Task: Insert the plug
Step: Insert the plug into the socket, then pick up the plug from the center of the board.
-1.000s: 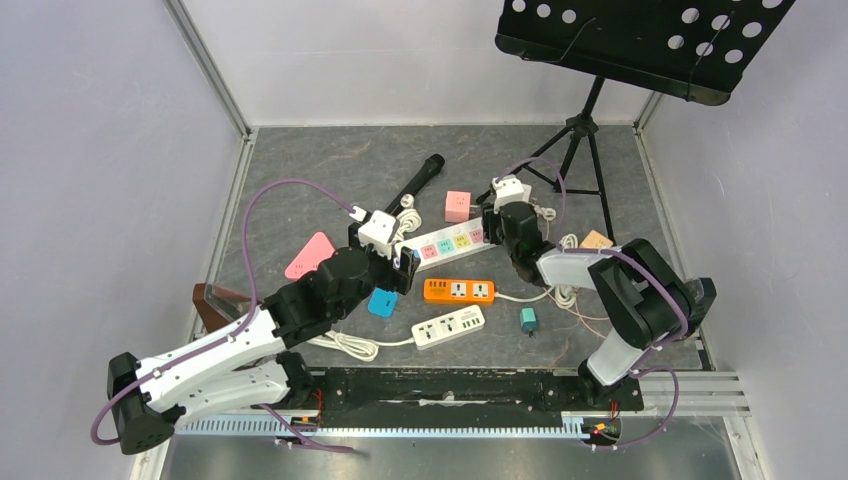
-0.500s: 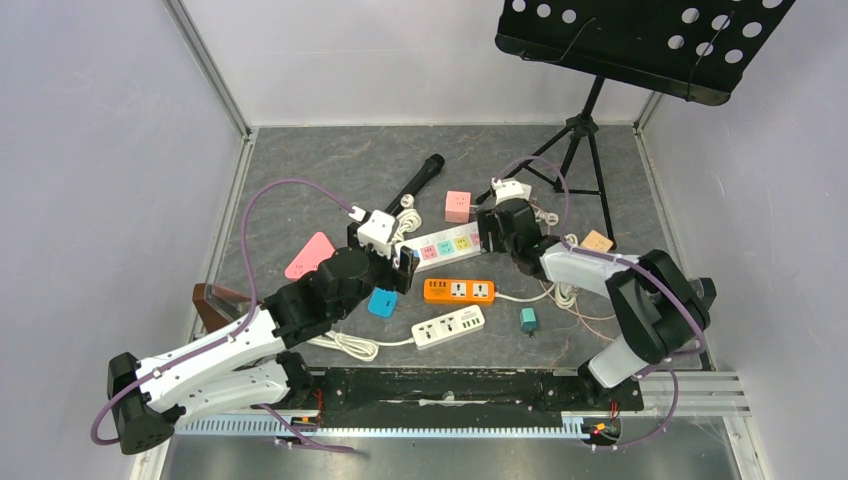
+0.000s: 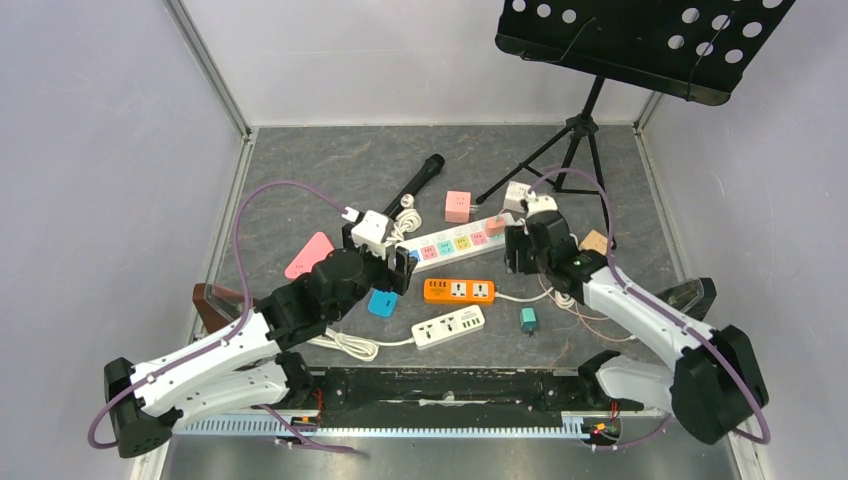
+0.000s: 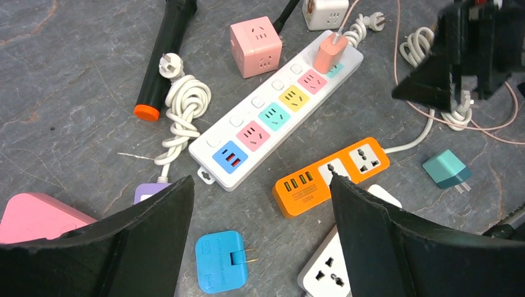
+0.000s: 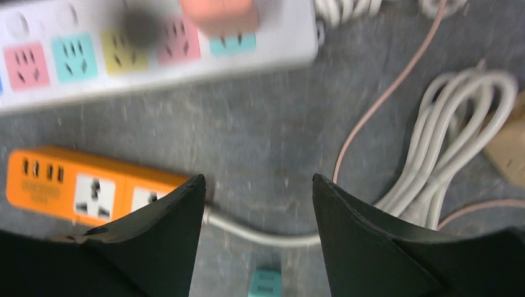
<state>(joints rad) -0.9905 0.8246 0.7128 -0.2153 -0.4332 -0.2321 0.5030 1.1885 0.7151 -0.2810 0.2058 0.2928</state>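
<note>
A white power strip (image 3: 455, 242) with coloured sockets lies slantwise mid-table. A salmon plug (image 3: 495, 226) stands in its far-right end socket, with a thin pink cable. It also shows in the left wrist view (image 4: 330, 54) and, blurred, at the top of the right wrist view (image 5: 220, 13). My right gripper (image 3: 520, 255) is open and empty, just near-side of that strip end, above bare table (image 5: 257, 180). My left gripper (image 3: 400, 265) is open and empty, hovering over the strip's left end (image 4: 261, 182).
An orange strip (image 3: 458, 290), a white strip (image 3: 448, 327), a blue plug (image 3: 382, 302) and a teal plug (image 3: 528, 319) lie nearer. A pink cube (image 3: 458, 205), a microphone (image 3: 418, 180), a pink box (image 3: 310, 255), coiled white cord (image 5: 446, 142) and a music stand (image 3: 590, 130) are around.
My right gripper has drawn away from the strip's right end, toward the near right, leaving the salmon plug standing in the socket. The left arm has hardly moved.
</note>
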